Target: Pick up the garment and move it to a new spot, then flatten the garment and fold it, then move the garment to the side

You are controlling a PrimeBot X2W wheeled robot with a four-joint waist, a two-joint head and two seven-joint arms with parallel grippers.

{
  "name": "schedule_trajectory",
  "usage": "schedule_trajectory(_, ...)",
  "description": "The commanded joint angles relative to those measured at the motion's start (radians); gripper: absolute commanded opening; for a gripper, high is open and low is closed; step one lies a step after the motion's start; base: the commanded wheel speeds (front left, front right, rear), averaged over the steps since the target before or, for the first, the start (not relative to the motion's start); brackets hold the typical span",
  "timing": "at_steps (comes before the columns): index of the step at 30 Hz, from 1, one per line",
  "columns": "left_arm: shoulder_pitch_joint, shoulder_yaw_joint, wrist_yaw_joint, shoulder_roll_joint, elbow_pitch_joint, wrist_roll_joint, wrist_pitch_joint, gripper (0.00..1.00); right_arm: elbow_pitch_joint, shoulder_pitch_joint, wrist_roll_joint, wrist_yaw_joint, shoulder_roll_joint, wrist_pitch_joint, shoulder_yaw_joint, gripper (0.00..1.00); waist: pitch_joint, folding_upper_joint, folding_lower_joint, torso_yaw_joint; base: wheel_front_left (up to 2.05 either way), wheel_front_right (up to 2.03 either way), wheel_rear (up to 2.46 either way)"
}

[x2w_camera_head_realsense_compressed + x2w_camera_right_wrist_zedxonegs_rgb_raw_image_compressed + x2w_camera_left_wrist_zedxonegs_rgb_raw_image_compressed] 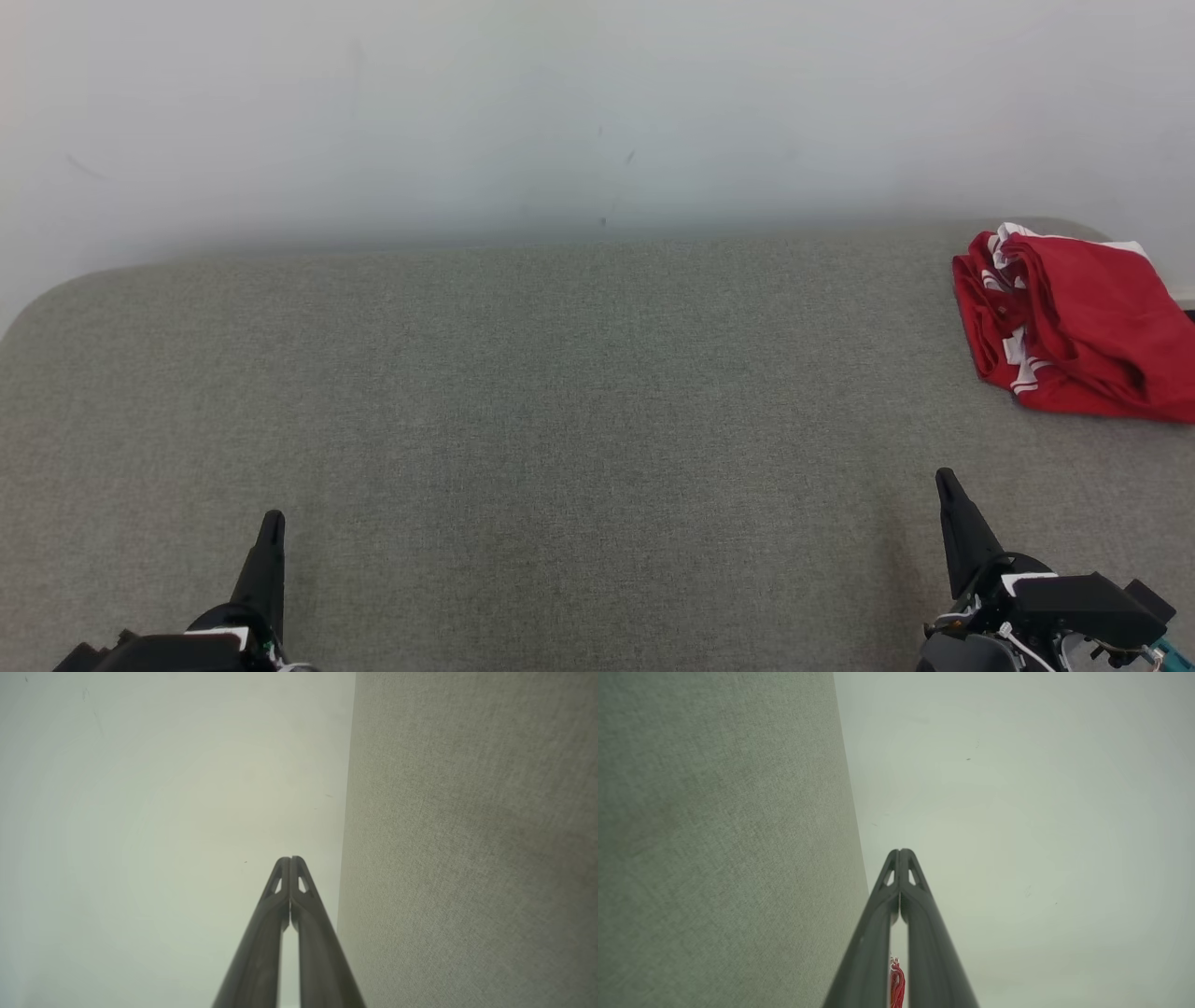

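One crumpled red-and-white fabric garment [1074, 322], ahead-right of dark right gripper [943, 476], one coarse grey woven surface [560, 420], left gripper [273, 518] and right both pinched closed, empty

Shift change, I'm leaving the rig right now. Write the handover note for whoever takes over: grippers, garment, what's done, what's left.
Left gripper: shut, empty, low over the near left of the grey fabric-covered table.
Right gripper: shut, empty, near right.
Red garment with white trim: a loosely folded bundle at the table's far right edge, touched by neither gripper.
Done: it looks folded and set aside, though untidy; this cannot be confirmed.
Left: nothing if that fold counts; otherwise pick up, flatten, fold, move aside.
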Motion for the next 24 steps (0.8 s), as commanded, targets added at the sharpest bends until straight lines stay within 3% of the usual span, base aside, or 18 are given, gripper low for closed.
schedule_trajectory(1,-0.009,0.003,-0.004,0.003,0.000,-0.004,0.000,0.00,0.001,-0.009,-0.004,-0.002,0.004,0.003,-0.002,0.00,0.000,0.0000,0.0000,0.000,0.00,0.00,0.00)
schedule_trajectory(24,-0.009,0.003,-0.004,0.003,0.000,-0.004,0.000,0.00,0.001,-0.009,-0.009,-0.002,0.006,0.005,-0.005,0.00,0.000,0.0000,0.0000,0.000,0.00,0.00,0.00)
